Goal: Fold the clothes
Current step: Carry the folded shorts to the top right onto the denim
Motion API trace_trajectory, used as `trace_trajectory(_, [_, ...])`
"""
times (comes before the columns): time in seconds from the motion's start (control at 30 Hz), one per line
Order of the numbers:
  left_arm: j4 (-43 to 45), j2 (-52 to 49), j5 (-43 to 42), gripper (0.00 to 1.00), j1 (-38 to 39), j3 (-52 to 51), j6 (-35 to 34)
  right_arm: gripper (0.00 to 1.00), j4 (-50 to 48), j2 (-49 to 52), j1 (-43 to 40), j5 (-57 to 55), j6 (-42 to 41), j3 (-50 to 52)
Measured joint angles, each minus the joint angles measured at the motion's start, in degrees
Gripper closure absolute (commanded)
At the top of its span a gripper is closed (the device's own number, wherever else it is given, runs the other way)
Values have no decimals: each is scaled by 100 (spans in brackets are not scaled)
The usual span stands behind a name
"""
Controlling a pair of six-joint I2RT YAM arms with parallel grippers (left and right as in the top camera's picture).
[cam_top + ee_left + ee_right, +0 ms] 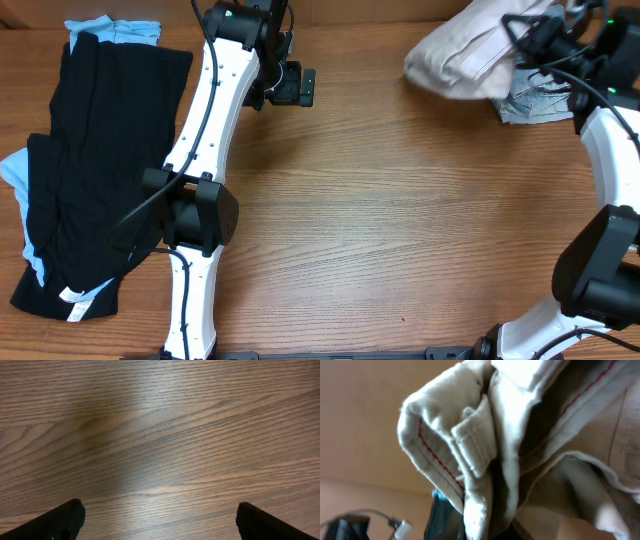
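The beige shorts hang bunched at the far right of the table, lifted by my right gripper, which is shut on them. In the right wrist view the shorts fill the frame, with a belt loop and red stitching close to the camera; the fingers themselves are hidden by cloth. My left gripper is open and empty over bare wood at the far middle of the table. Its two fingertips show wide apart at the bottom corners of the left wrist view.
A black garment lies on the left side over light-blue jeans. A grey patterned cloth lies under the right arm at the far right. The wooden table spans the middle.
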State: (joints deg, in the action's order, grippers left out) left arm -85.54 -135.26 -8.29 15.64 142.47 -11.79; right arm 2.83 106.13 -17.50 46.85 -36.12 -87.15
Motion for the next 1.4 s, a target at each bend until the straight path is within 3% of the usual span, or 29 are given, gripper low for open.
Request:
trace_trajectory(0.37, [90,0,2,0,0,0,-2,96,-1480,122,-247,-719,-595,-11])
trace_trajectory(0.57, [190,0,0,0,0,0,-2,96,-2492,848,-525,-927,-898,-63])
trace_trajectory(0.77, [286,0,0,0,0,0,-4,96,-2122,1716,-835,-1067,-933,-74])
trace_trajectory(0.8, [293,0,2,0,0,0,-7,90,-1897,1788,-901,-1073,-901,-74])
trace_trajectory(0.83, [308,0,2,0,0,0,-7,52,-1578,1840,-997,-1084,-817,-72])
trace_trajectory(0.87, [348,0,2,0,0,0,-4,34,-1379,1849,-1097,-1069,-748,-72])
trace_trajectory(0.93, [400,0,0,0,0,0,-7,17,-951,1843,-1270,-1060,-638,-105])
trace_trajectory(1.2, [437,0,0,0,2,0,-7,15,1182,1703,-1740,-1137,232,-173])
trace_trajectory(1.4, [442,0,0,0,2,0,-7,15,2334,737,-1759,-1836,1121,-170])
